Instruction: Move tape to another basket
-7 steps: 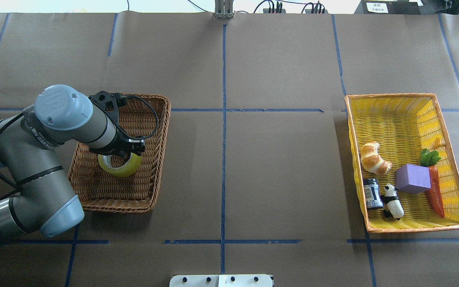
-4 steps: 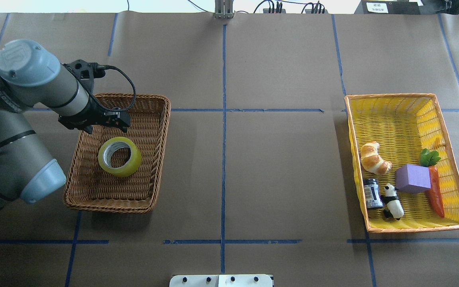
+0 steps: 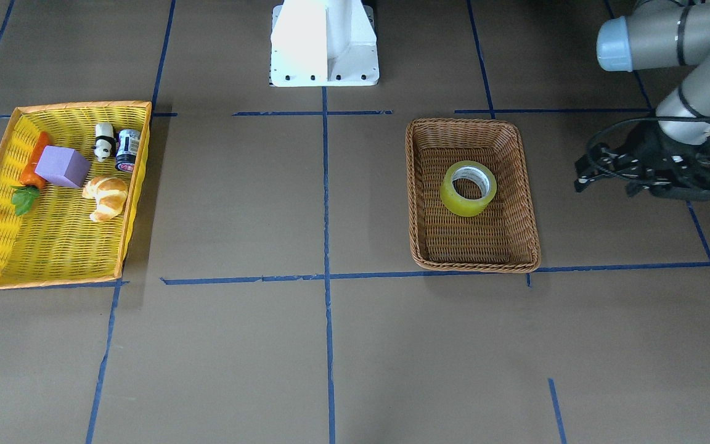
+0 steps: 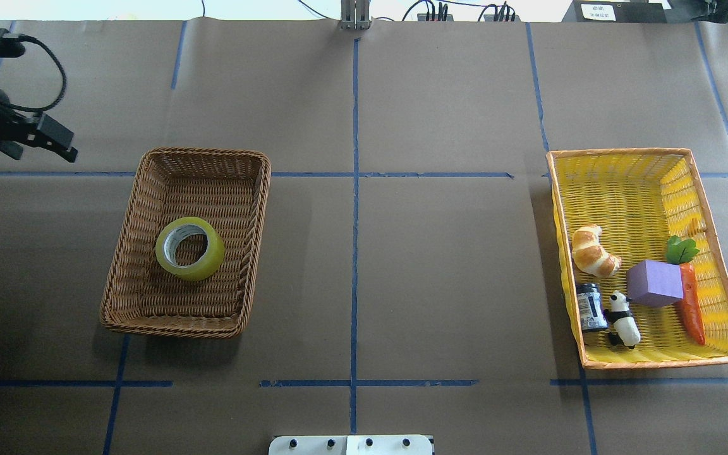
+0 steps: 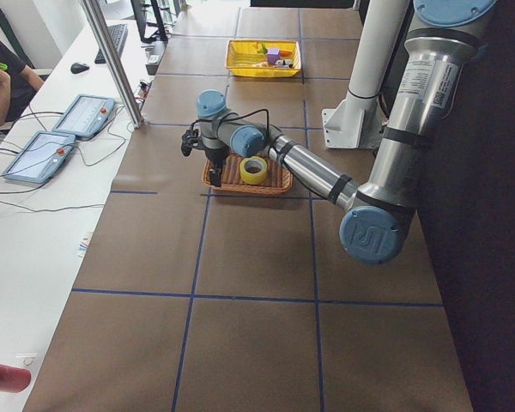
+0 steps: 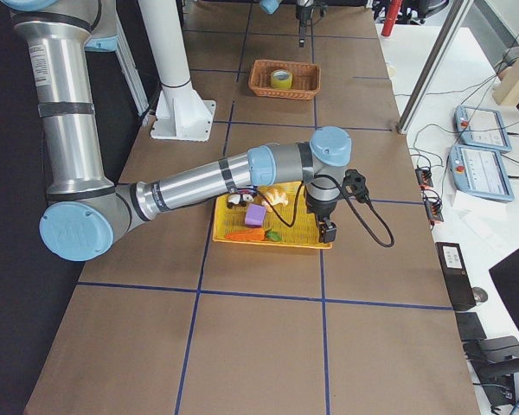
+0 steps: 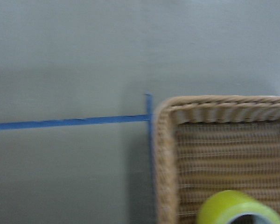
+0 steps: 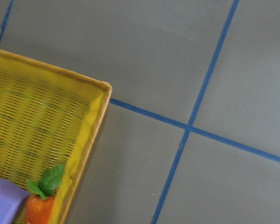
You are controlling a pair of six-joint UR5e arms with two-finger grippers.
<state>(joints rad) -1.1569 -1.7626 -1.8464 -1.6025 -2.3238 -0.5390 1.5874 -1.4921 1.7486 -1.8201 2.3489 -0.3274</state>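
Note:
The tape (image 4: 207, 260), a yellow roll with a whitish core, lies flat in the brown wicker basket (image 4: 194, 152). It also shows in the front view (image 3: 457, 198) and at the lower edge of the left wrist view (image 7: 233, 205). My left gripper (image 4: 38, 148) is open and empty. It hangs above the bare table, well to the left of and beyond the basket, and also shows in the front view (image 3: 657, 182). My right gripper (image 6: 326, 230) shows only in the exterior right view, at the yellow tray's outer edge. It is open.
The yellow orange-rimmed tray (image 4: 617, 151) at the right holds a croissant (image 4: 593, 251), a purple block (image 4: 653, 282), a carrot (image 4: 689, 303), a panda figure (image 4: 623, 319) and a small dark can (image 4: 590, 306). Blue tape lines cross the brown table. The robot's white base (image 3: 324, 43) stands at the middle of the table's near edge.
My left gripper was around the tape in the basket. It let go, lifted, and drew back to the far left. The tape stays in the basket.

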